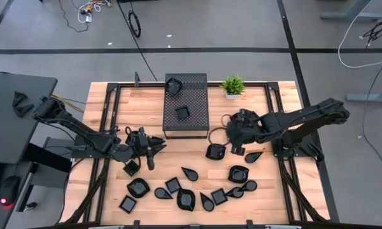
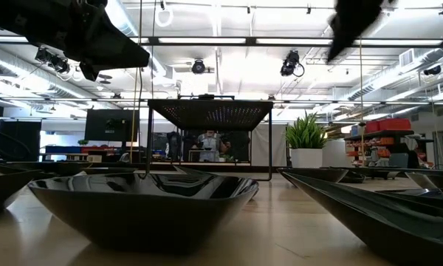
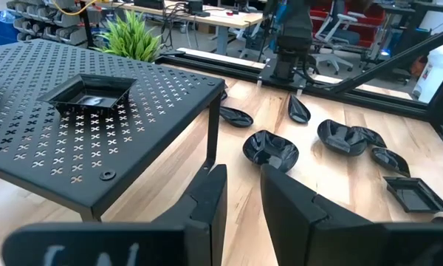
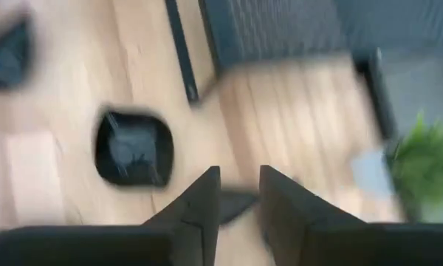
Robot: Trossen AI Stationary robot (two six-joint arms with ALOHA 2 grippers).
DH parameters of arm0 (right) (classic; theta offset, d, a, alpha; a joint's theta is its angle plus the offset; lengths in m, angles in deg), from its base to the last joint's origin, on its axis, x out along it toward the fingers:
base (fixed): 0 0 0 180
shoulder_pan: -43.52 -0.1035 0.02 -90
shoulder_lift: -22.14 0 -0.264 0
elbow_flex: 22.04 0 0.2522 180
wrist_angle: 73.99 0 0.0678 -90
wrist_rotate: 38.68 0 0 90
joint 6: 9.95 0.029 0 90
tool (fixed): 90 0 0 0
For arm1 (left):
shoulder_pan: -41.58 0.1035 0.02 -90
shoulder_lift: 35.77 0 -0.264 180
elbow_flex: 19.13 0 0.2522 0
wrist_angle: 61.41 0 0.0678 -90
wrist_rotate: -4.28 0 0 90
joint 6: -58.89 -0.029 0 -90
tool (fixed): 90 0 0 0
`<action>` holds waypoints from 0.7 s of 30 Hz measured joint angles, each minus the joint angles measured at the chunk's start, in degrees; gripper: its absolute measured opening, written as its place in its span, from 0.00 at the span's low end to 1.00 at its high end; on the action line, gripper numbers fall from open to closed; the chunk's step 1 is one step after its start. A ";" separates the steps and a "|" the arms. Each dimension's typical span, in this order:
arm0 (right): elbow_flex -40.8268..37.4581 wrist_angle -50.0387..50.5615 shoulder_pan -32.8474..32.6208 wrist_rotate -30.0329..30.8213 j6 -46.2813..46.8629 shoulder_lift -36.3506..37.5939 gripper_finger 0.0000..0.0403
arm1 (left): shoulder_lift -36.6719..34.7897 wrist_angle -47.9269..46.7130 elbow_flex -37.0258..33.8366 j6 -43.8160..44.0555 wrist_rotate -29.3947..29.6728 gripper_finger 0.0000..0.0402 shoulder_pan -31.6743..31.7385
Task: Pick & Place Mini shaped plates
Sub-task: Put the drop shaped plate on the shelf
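From above, a black perforated box stands at the back middle of the wooden table, with two small black plates on its top: one near the back corner and one toward the middle. Most of the plates lie scattered over the front of the table. A small green plant stands just beside the box. The left gripper hovers near the box's front left corner. The right gripper sits over the table to the right of the box, close to a rounded plate, probably because that is its next pick.

At table level, one plate fills the foreground, the box stands behind it on thin legs, and both arms hang overhead.

From the left wrist, the left gripper shows a narrow gap between its fingers with nothing in it; a square plate rests on the box top ahead.

From the right wrist, the right gripper looks slightly parted and empty, with a dark plate on the wood beyond, apart from the fingers. The picture is smeared, which suggests the arm is moving.
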 joint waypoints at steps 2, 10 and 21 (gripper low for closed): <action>-6.49 -2.00 0.89 -0.08 6.01 2.73 0.24 | 0.00 0.01 0.00 0.00 -0.05 0.22 0.01; -27.66 -14.97 6.26 -0.66 27.56 6.92 0.32 | 0.00 0.00 0.00 -0.06 0.72 0.22 0.01; -42.16 -37.86 11.51 -5.97 32.54 6.51 0.40 | 0.00 0.00 0.00 -0.09 1.14 0.22 0.00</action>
